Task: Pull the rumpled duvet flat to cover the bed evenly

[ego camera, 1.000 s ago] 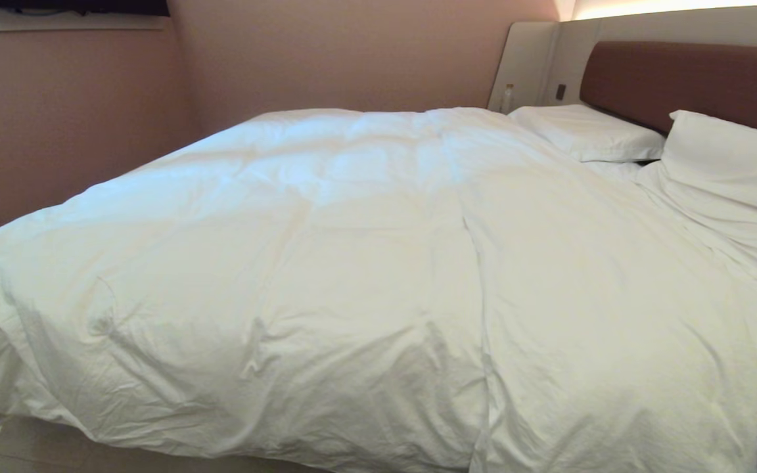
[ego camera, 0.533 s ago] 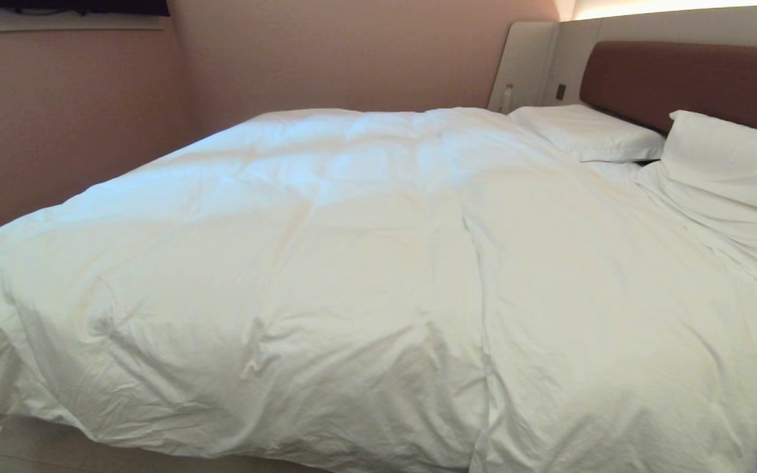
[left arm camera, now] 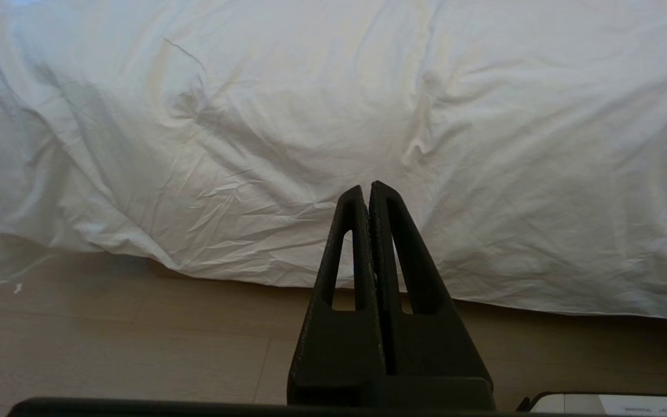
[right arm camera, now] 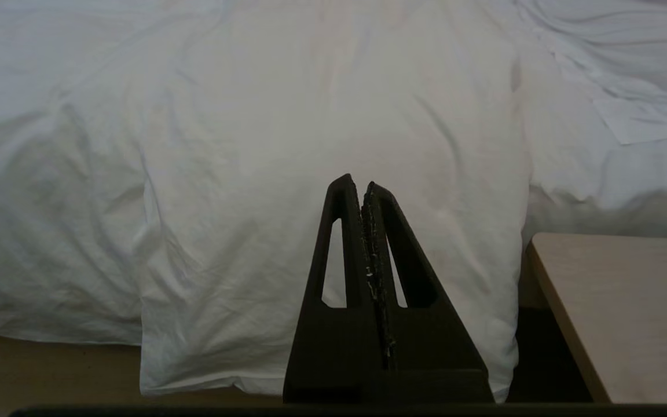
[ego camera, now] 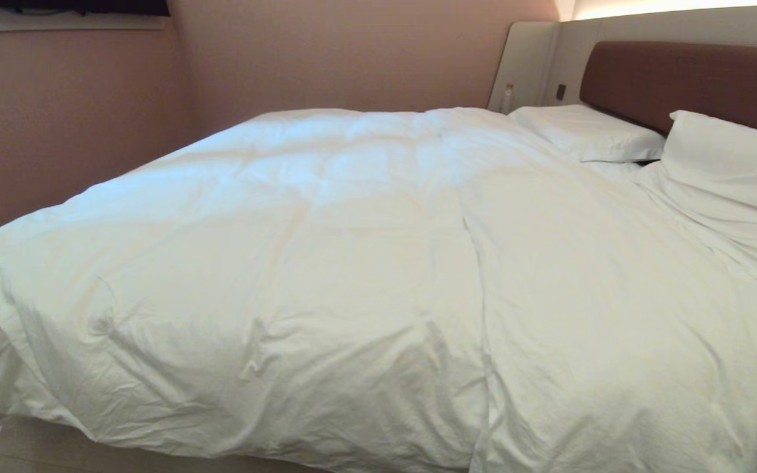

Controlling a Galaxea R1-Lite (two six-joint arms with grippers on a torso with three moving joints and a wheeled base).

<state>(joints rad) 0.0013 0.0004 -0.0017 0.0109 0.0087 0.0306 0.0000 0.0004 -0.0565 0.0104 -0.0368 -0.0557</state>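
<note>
From my station, nearest to me are the two black wedge-fingered grippers, each seen only from its own wrist camera. The left gripper [left arm camera: 366,188] has its fingers pressed together with nothing between them, and it hangs in front of the bed's near side, over the pale wood-plank floor [left arm camera: 107,341]. The right gripper [right arm camera: 359,182] is likewise clenched and empty, pointing at the draped side of the bedding, with a light wooden bedside table [right arm camera: 629,313] just beside it.

Past them, the large puffy white duvet [ego camera: 365,276] with its wrinkled plain cotton cover lies spread over the low double bed [ego camera: 681,82], covering nearly the whole mattress. Its near edge hangs over the side almost to the floor. The cover is creased most heavily along that near edge and at the foot corner on my left, where it bunches. A long fold runs from the near edge across toward the far side, splitting the surface into two broad panels. Further up, the top looks smoother and softly quilted.

At the far right, two white rectangular pillows [ego camera: 589,131] rest against the brown upholstered headboard, the nearer one rumpled. Behind all this stands a pinkish wall [ego camera: 326,52].
</note>
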